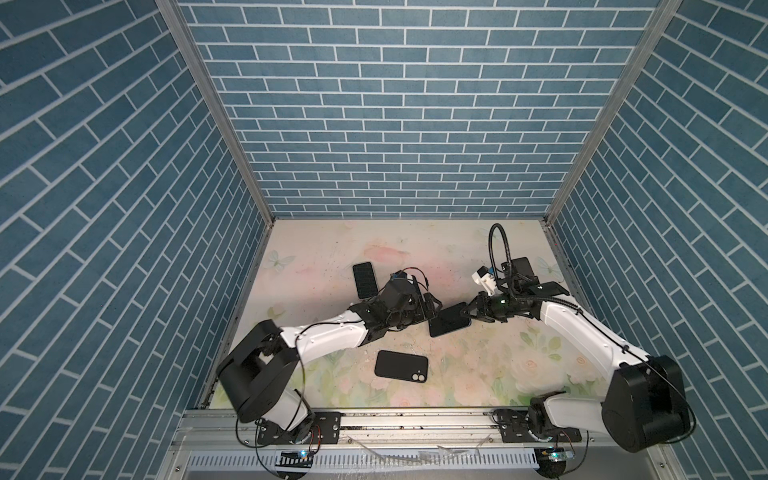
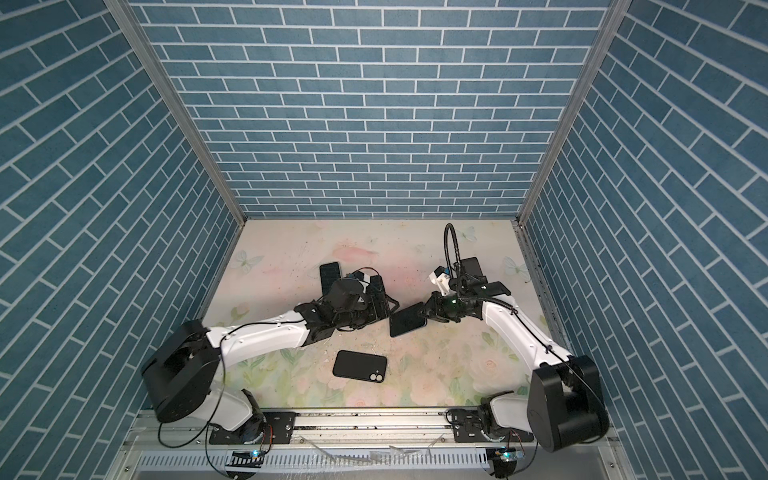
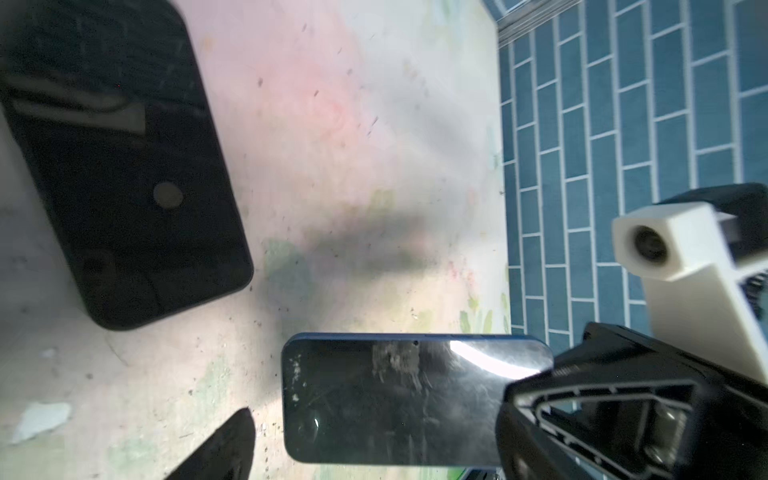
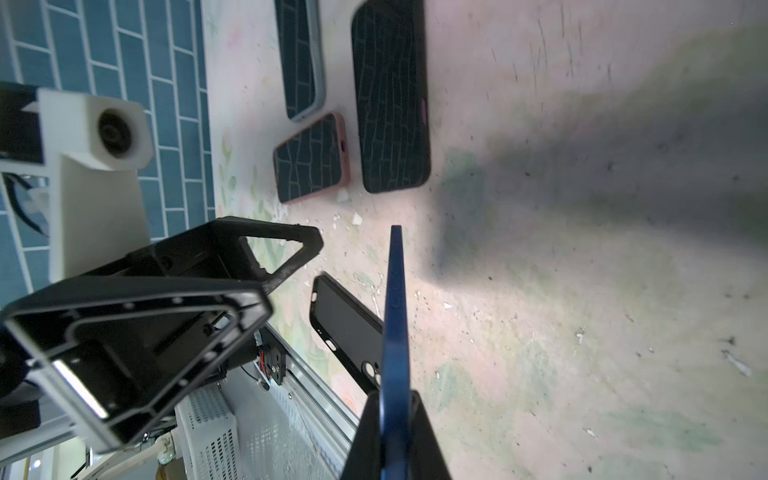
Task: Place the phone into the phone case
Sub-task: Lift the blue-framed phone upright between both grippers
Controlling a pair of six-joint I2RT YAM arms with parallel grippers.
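The scuffed table (image 1: 415, 257), printed with pale flowers and butterflies, sits between walls (image 1: 399, 124) papered in blue brick. The phone (image 1: 449, 322) is dark with a blue edge, and its screen looks smudged and scratched in the left wrist view. The right claw (image 1: 471, 318) is clamped on one end of it. The left claw (image 1: 434, 308) is wide open and empty, just beside the free end. The black phone case (image 1: 401, 365) lies flat, nearer the arm bases than either claw.
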